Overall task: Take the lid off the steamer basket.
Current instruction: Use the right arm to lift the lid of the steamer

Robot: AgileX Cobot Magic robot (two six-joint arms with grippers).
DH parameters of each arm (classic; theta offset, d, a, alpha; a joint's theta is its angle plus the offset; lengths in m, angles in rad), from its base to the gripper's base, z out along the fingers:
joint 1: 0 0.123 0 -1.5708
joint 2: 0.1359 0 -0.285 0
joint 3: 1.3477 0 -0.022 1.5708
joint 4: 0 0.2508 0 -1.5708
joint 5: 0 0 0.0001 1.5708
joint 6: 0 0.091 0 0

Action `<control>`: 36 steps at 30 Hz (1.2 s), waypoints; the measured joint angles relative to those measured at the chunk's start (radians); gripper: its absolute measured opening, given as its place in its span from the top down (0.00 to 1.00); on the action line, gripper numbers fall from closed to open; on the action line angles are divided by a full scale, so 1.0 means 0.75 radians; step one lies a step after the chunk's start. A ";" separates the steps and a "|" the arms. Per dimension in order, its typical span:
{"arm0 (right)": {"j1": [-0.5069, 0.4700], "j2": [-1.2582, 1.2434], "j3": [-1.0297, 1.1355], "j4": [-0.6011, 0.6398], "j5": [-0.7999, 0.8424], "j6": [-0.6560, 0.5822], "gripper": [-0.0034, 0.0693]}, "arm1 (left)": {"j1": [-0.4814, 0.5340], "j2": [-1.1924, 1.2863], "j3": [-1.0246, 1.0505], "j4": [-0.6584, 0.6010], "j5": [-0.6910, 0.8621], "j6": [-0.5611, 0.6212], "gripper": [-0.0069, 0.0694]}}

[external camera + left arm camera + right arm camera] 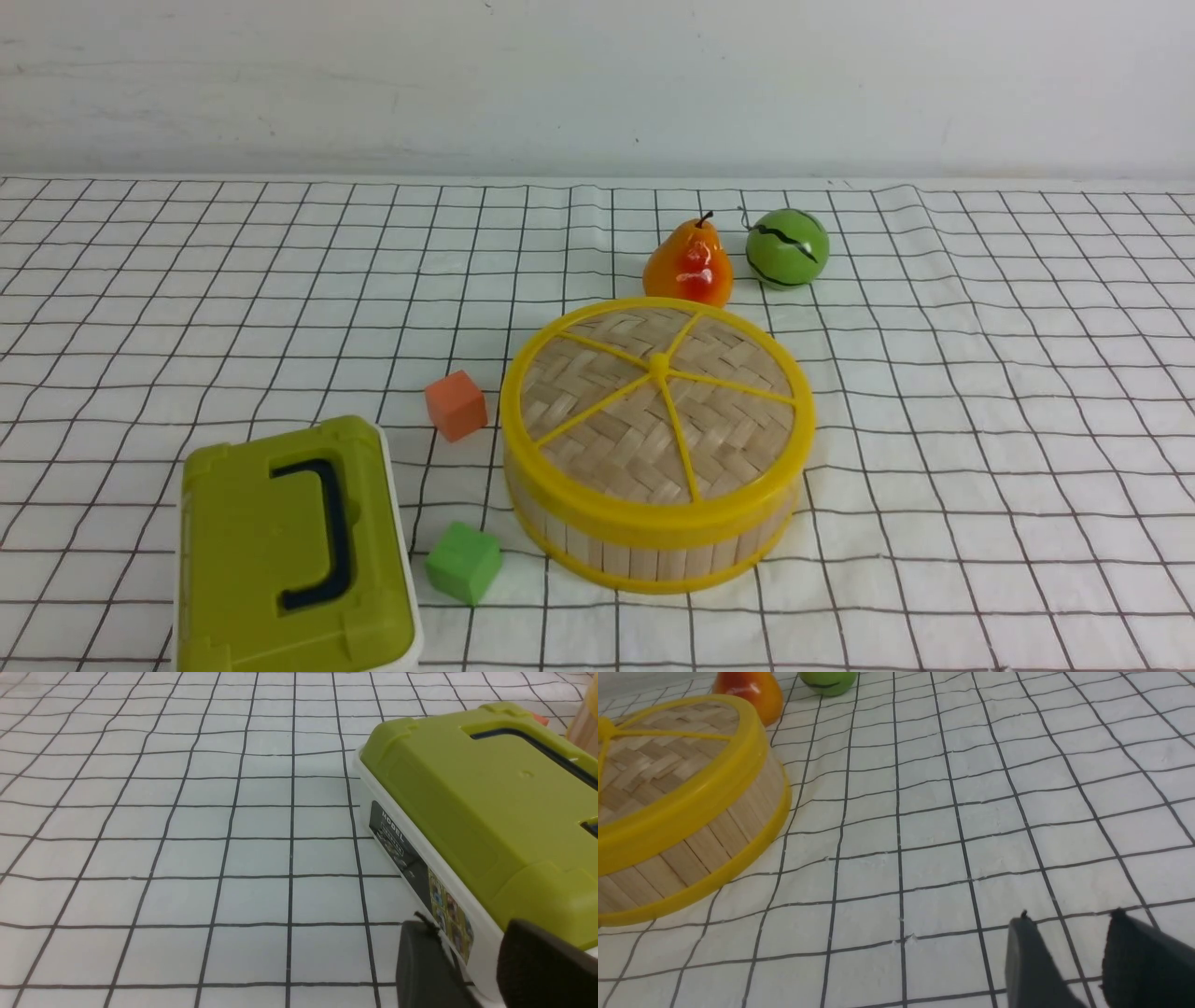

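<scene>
Tabletop: white cloth (934,448) with dark grid lines, pale wall (597,84) behind
Lid: woven disc (597,411), sitting flat on the steamer basket (653,560)
Fruit: pear (691,266) just behind the basket, striped green ball (787,247) beside it
Blocks: orange (456,405) and green (464,563), near the basket
Box: olive-green (280,551), dark handle
Left gripper (467,947): fingers apart, nothing between
Right gripper (1073,942): likewise parted, empty

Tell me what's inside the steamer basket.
The inside of the steamer basket can't be seen: the lid sits on top and covers it. Only the slatted outer wall shows, so whether it holds anything can't be told.
</scene>
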 joint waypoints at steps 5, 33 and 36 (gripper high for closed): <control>0.000 0.000 0.000 0.028 -0.005 0.008 0.62 | 0.000 0.000 0.000 0.000 0.000 0.000 0.60; 0.000 0.141 -0.468 0.656 0.077 -0.433 0.75 | 0.000 0.000 0.000 0.001 0.000 0.000 0.60; 0.000 0.396 -0.745 0.525 0.302 -0.575 0.91 | 0.000 0.000 0.000 0.001 0.000 0.000 0.60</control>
